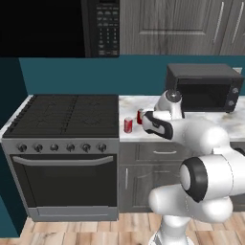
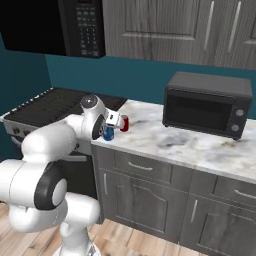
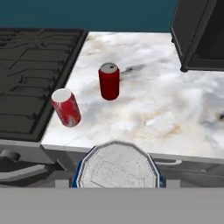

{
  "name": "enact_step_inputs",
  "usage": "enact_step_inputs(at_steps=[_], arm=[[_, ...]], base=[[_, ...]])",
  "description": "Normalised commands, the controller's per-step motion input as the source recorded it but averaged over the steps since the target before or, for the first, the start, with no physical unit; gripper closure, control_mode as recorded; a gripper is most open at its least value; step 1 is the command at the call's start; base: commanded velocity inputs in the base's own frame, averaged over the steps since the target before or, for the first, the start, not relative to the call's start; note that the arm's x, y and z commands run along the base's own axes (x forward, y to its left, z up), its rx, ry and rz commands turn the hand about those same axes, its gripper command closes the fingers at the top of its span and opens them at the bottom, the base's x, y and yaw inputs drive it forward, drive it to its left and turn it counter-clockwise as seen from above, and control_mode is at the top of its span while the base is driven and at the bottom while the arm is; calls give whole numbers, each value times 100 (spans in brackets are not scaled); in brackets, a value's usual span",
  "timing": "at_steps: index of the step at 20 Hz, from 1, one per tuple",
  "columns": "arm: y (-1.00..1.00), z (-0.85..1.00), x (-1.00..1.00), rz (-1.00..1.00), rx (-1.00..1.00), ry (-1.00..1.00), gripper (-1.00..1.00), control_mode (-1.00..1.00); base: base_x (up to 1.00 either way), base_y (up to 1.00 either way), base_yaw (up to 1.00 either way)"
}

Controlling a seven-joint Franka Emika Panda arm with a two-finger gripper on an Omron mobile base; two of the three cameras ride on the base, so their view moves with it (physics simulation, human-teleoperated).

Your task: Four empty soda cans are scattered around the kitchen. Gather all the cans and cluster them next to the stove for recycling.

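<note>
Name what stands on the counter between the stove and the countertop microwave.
Two red soda cans stand on the marble counter between stove and microwave, seen in the hand view.

- Red soda cans: two, both upright near the counter's (image 3: 175,118) left edge beside the stove — one (image 3: 66,107) by the front left corner, one (image 3: 109,81) further back.
- Blue soda can (image 3: 117,165): one, its silvery top at the bottom of the hand view.
- Stove (image 1: 64,115): one.
- Countertop microwave (image 2: 207,103): one.
- Keypad microwave (image 1: 103,27): one, overhead.
</note>
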Motion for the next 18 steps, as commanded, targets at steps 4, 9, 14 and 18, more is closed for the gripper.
enact_step_inputs(at_steps=[4,9,14,18], arm=[[6,-11,18,0,0,0,100,-100],[3,-9,18,0,0,0,100,-100],[0,-11,21,0,0,0,100,-100],[0,-12,21,0,0,0,100,-100]], base=[[0,0,0],[0,0,0],[0,0,0],[0,0,0]])
